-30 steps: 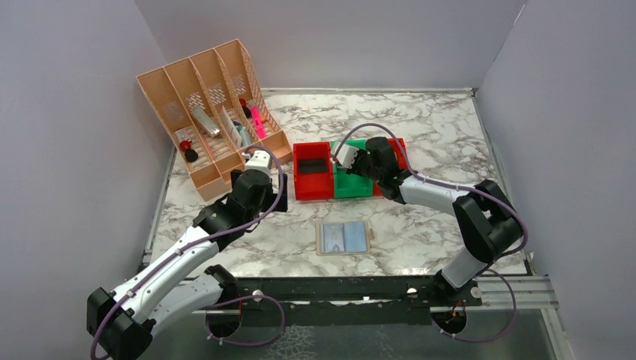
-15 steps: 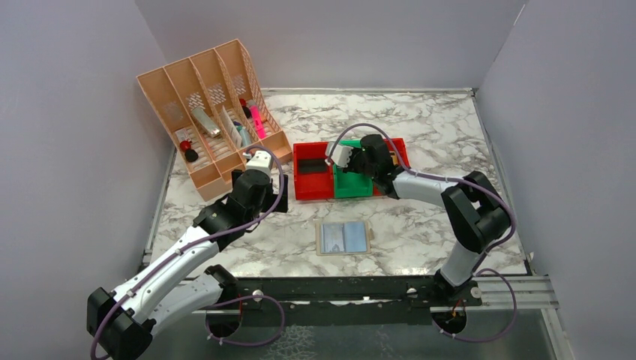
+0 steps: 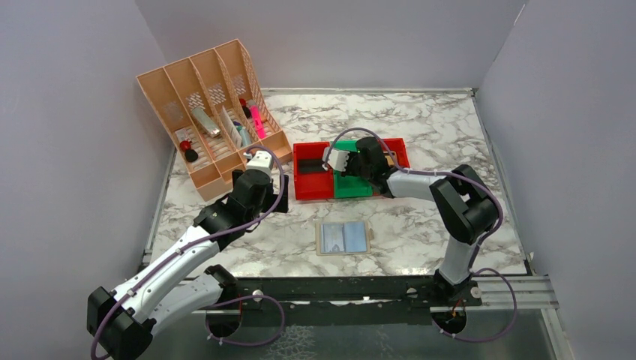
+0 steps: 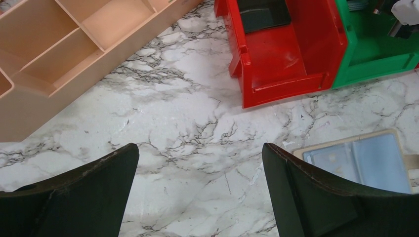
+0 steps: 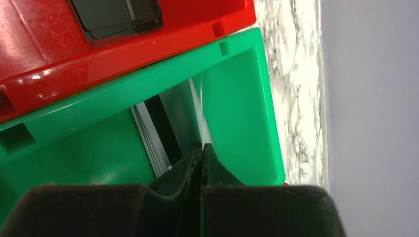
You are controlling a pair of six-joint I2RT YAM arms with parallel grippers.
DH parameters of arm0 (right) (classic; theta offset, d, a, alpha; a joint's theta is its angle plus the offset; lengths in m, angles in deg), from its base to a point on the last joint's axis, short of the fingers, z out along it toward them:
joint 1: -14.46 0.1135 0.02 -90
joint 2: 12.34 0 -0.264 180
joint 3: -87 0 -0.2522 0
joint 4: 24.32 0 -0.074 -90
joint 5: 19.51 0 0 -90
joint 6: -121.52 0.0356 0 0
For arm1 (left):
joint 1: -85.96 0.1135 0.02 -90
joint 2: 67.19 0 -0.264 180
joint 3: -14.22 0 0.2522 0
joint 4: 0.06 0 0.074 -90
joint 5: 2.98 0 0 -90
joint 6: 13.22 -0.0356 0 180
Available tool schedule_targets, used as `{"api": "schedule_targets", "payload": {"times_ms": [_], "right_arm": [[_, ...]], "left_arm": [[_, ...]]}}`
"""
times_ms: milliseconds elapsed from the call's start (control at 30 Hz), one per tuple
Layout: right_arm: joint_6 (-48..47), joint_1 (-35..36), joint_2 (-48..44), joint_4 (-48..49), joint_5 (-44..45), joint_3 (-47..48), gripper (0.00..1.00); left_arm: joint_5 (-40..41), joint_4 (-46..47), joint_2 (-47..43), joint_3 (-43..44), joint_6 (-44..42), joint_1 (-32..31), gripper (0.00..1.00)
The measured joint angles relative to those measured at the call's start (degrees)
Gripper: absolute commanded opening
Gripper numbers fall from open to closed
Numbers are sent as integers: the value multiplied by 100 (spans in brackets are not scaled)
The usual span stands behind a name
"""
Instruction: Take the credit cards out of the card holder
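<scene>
Nearest, at lower centre of the overhead view, a small tan folding card holder [image 3: 344, 237], spread open and flat on the white, grey-veined marble tabletop [image 3: 420, 127], well apart from both arms. Tan rim outside, two pale blue-grey glossy panels side by side within; impossible to tell whether any pocket is loaded. Just left of it and a little higher in frame, the left tool [image 4: 200, 158], hovering over bare marble with black fingers spread wide, holding nothing. Risk here: holder light and unpinned, so likely to skid or fold shut under a one-sided pull at a pocket. Farther back, at mid-frame, a red plastic bin [image 4: 284, 84] and a green plastic bin [image 4: 375, 69] pressed side by side, with a flat black item [image 5: 116, 17] in the red one. Down inside the green bin, the right tool [image 5: 201, 148], pinched shut on a thin pale credit card [image 5: 203, 129] seen edge-on, beside a few more cards [image 5: 155, 131] on the bin floor. Main hazard, as a judgement: card gripped upright by its very edge, so liable to tip against the green wall, stand on end or cling to a pad on release; close quarters too, with fingers apt to snag the rim on withdrawal. Farthest, upper left, a peach slotted plastic organiser rack [image 3: 206, 178] holding pens and small oddments.
</scene>
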Motion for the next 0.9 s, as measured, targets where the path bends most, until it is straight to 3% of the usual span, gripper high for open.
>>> {"api": "schedule_targets", "payload": {"times_ms": [667,900], "right_arm": [[-109,0,173,-70,-4,7,35],[-79,0,151,-153,-17,7,41]], "left_arm": [[-22,-2,52,0,-22,0,99],[-52,-4,81,0,-24,0,99]]}}
